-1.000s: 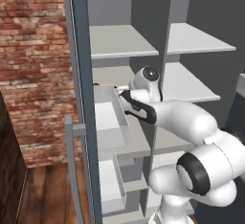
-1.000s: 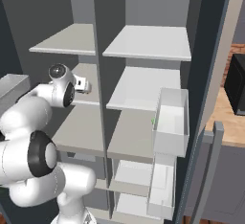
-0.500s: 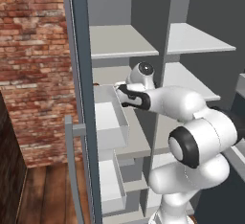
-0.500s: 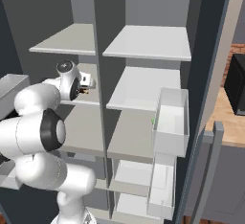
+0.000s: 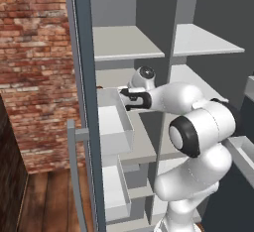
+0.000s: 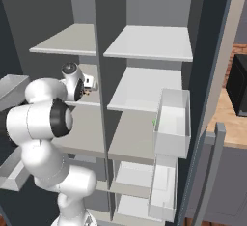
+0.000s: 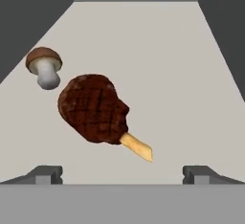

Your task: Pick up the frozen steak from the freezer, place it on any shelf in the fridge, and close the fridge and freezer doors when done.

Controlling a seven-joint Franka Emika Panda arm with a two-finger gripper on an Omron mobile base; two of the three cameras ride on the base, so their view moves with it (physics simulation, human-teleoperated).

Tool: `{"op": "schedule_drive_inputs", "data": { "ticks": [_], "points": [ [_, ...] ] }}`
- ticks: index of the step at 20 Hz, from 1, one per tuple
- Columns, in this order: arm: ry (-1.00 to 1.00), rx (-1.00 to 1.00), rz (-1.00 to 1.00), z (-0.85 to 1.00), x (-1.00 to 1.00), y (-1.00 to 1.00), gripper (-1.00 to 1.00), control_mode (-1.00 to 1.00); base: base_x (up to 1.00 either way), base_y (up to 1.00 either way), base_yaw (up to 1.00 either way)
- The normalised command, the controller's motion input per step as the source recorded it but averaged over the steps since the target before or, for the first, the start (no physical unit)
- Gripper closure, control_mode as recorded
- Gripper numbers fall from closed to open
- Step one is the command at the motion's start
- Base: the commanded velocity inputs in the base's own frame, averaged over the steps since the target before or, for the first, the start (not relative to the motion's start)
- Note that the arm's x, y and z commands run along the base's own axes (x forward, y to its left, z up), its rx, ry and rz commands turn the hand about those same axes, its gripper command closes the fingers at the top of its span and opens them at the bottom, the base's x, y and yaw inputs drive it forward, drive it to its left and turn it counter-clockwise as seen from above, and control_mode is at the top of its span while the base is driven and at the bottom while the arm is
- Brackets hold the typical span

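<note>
Dark red-brown grilled steak with a tan bone end (image 7: pixel 94 108) lies on the pale grey freezer shelf (image 7: pixel 167 74) — my tool (image 7: pixel 122 174) spread wide, empty; a brown-capped mushroom (image 7: pixel 44 66) sits just beside it.

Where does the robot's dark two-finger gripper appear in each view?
Left base view: dark two-finger gripper centre-left, above the white bin.
Right base view: upper left.
Hand view: open fingertips at the bottom edge.
Shared landmark: the pale grey freezer shelf under it.

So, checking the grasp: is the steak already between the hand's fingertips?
No, the steak lies on the shelf ahead of the open hand, beside a mushroom.
</note>
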Motion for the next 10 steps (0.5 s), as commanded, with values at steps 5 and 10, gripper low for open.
{"op": "schedule_drive_inputs", "data": {
  "ticks": [5,10],
  "points": [
    [0.09,0.0,0.0,-0.15,0.26,0.19,-1.0,-1.0,0.0,0.0,0.0],
    [0.1,0.0,0.0,-0.11,0.31,0.17,-1.0,-1.0,0.0,0.0,0.0]
  ]
}}
